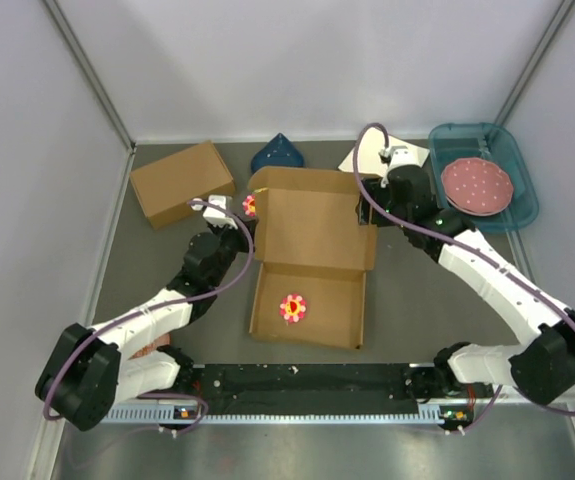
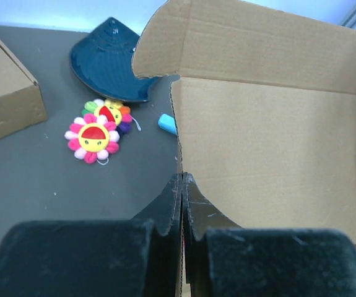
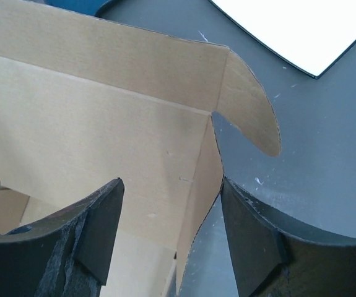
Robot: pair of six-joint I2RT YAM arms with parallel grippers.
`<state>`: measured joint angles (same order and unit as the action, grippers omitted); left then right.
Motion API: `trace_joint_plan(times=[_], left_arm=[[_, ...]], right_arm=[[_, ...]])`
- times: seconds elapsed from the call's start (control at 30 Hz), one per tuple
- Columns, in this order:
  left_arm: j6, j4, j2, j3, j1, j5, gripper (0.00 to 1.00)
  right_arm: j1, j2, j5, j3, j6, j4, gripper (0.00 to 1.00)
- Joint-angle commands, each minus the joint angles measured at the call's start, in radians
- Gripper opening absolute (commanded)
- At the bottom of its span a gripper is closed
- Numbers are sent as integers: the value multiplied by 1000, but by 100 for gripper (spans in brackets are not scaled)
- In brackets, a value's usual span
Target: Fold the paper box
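Note:
The paper box (image 1: 312, 235) lies mid-table, a brown cardboard mailer with its shallow base toward me and its lid panel raised behind. My left gripper (image 1: 251, 222) is at the lid's left edge. In the left wrist view the left gripper (image 2: 182, 180) is shut, with the thin cardboard edge of the paper box (image 2: 270, 142) pinched between its fingers. My right gripper (image 1: 371, 215) is at the lid's right edge. The right wrist view shows the right gripper (image 3: 171, 192) open, and the side flap of the paper box (image 3: 103, 136) stands between its fingers, close to the right one.
A deeper brown box (image 1: 182, 182) sits at the back left, with a dark blue dish (image 1: 277, 155) behind the lid. A teal tray (image 1: 527, 200) holding a pink plate (image 1: 477, 185) and a white sheet (image 1: 407, 155) are at the back right. One flower toy (image 1: 293, 308) lies in the base; others (image 2: 94, 136) are left of the lid.

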<state>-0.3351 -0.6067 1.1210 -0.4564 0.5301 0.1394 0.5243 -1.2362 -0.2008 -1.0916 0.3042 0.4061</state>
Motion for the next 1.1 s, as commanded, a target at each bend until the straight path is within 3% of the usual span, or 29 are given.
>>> trace_joint_plan(times=[0.0,0.33,0.67,0.83,0.9,0.93,1.07], left_arm=[[37,-180,-7,28,4,65,0],[77,-341,25,82,4,103,0],[91,-363,37,87,5,135,1],[74,-205,19,9,5,152,39],[80,-107,2,-42,4,157,45],[87,-67,-6,-57,4,157,53],[123,157,-49,-181,4,106,63]], right_arm=[[-41,-60,107,-91,-43,157,65],[-50,-184,149,-117,-48,169,60],[-52,-194,186,-140,-68,171,0],[-41,-145,104,-73,-77,139,0],[-33,-126,61,-48,-82,116,0],[-32,-109,51,-31,-83,100,0],[-29,-77,0,16,-88,51,0]])
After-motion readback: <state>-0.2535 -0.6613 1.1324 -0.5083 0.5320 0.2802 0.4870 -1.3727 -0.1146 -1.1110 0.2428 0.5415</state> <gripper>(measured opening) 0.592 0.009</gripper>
